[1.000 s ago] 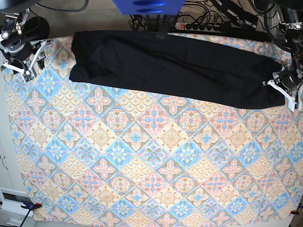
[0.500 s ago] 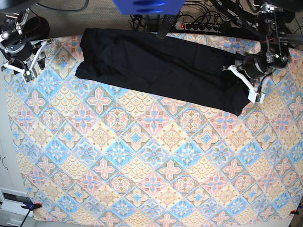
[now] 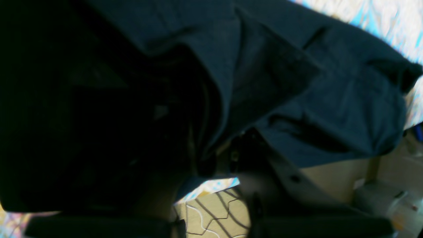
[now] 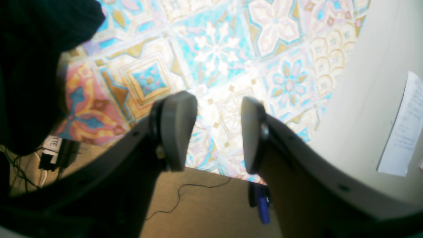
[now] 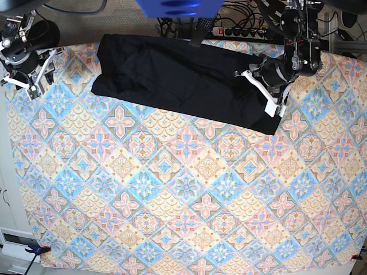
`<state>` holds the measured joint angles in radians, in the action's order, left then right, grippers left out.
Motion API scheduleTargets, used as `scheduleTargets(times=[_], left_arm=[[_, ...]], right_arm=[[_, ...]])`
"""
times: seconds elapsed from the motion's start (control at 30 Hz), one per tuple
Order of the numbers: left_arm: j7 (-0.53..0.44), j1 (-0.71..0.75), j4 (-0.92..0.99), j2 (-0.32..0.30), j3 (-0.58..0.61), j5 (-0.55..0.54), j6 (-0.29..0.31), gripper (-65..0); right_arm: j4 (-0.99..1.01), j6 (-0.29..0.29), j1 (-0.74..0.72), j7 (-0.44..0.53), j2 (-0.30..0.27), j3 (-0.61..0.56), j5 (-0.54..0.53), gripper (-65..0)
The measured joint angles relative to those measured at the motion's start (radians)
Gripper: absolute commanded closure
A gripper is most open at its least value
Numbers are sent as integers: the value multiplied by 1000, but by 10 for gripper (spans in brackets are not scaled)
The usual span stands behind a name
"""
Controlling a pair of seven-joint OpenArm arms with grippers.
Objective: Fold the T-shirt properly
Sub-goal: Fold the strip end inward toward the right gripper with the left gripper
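On the patterned desk (image 5: 172, 200), the T-shirt (image 5: 183, 80) end is clamped by the left gripper (image 5: 268, 91) mid-fold; laying flat is called for next. The right gripper (image 4: 211, 132) is parted, empty.

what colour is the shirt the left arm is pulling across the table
Plain black. The T-shirt shows best in the base view, dark against the patterned tablecloth.

Black arms, white-framed claws (image 5: 265, 93) — grey rounded fingertips (image 4: 175, 129) on dark shanks

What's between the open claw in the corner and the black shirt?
Just bare patterned tablecloth lies between the right claw and the shirt. The base view shows it best.
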<state>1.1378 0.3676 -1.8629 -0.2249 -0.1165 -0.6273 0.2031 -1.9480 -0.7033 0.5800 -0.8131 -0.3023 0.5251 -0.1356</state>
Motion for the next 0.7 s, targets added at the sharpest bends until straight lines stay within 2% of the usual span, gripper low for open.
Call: scheduleTargets(times=[0.17, 0.23, 0.3, 0.37, 0.47, 0.6, 0.63, 0.7], left_arm=[[-10, -16, 37, 13, -3, 0, 1, -6], [-3, -25, 77, 13, -2, 0, 4, -39], [-4, -35, 108, 8, -1, -1, 1, -117], [-4, -33, 113, 3, -1, -3, 0, -255], [1, 6, 61, -11, -2, -43, 2, -391], [4, 26, -54, -88, -22, -256, 12, -397], [-1, 19, -58, -104, -51, -315, 12, -397], [-3, 12, -58, -127, -129, -360, 8, -397]], right_arm=[[0, 0, 0, 0, 0, 0, 0, -251], [0, 0, 0, 0, 0, 0, 0, -251], [0, 0, 0, 0, 0, 0, 1, -251], [0, 0, 0, 0, 0, 0, 0, -251], [0, 0, 1, 0, 0, 0, 1, -251], [0, 0, 2, 0, 0, 2, 0, -251], [0, 0, 2, -3, 0, 2, 1, -251], [0, 0, -1, 1, 0, 2, 0, -251]])
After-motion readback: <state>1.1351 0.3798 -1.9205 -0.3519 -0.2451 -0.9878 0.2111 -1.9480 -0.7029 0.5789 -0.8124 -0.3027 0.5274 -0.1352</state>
